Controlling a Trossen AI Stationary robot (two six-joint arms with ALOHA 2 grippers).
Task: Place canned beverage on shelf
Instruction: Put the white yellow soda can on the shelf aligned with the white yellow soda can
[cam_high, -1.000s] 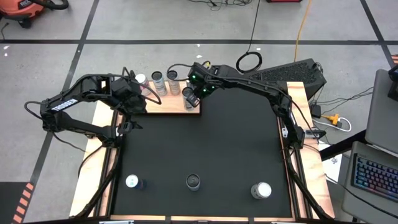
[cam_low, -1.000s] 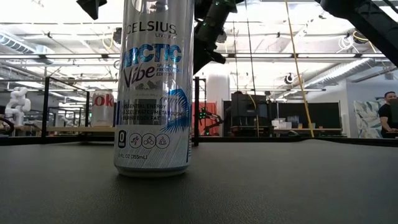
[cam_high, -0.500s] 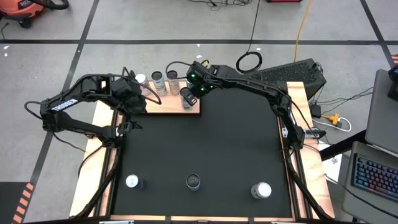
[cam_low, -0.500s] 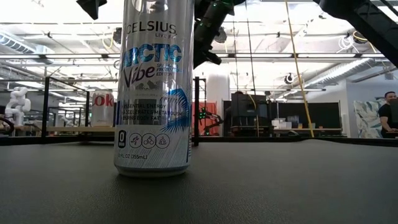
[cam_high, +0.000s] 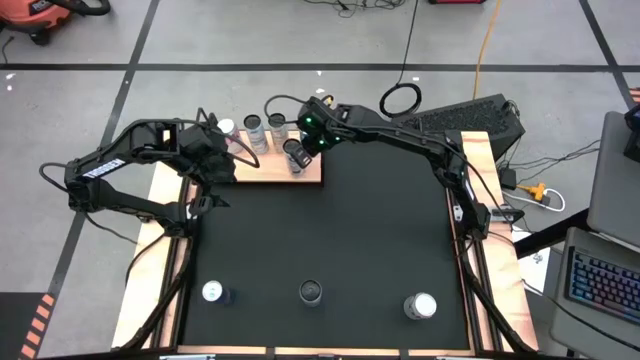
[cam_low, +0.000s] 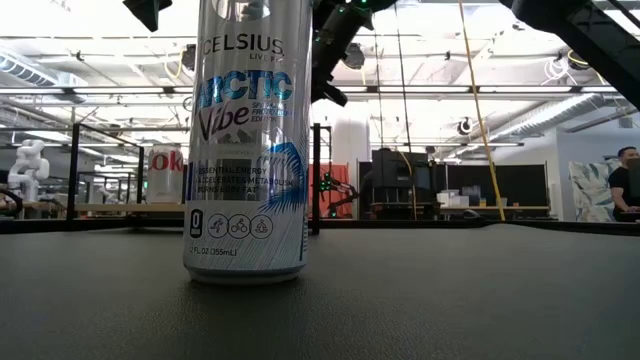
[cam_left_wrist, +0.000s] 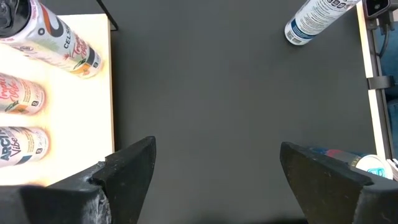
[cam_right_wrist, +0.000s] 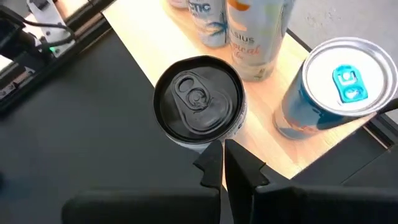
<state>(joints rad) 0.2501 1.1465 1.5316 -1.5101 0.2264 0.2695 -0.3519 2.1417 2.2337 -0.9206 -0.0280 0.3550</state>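
Nearest your low camera, you have a tall silver Celsius Arctic Vibe can (cam_low: 245, 140) standing upright on the black matted surface (cam_high: 340, 240). From above it is the dark-topped can (cam_high: 311, 291) in the middle of the near edge, with a white-topped can (cam_high: 212, 292) to its left and another white-topped can (cam_high: 421, 306) to its right, the three well apart from one another.

Farther back, at the far left corner of the mat, you see the shelf (cam_high: 262, 171), a flat light-wood board with thin black rods at its corners. Your left claw (cam_left_wrist: 211, 165) hovers just off the shelf's left end with its two dark fingers spread wide and nothing between them; past them its wrist camera shows the pale board with three cans on it, all of them upright.

Your right arm reaches across from the right side of the surface, and your right claw (cam_right_wrist: 224, 163) sits over the shelf's right part, its fingers pressed together and pinching nothing. Its tips are just beside the rim of a black-topped silver can (cam_right_wrist: 199, 102) that stands upright at the board's near edge; whether they touch it you cannot tell. Beside that can, also on the board, stands a blue can with a silver lid and blue tab (cam_right_wrist: 339, 84), and beyond them two more Celsius cans (cam_right_wrist: 255, 31) stand close together. In the low view a red and white cola can (cam_low: 165, 172) shows far back on the shelf.
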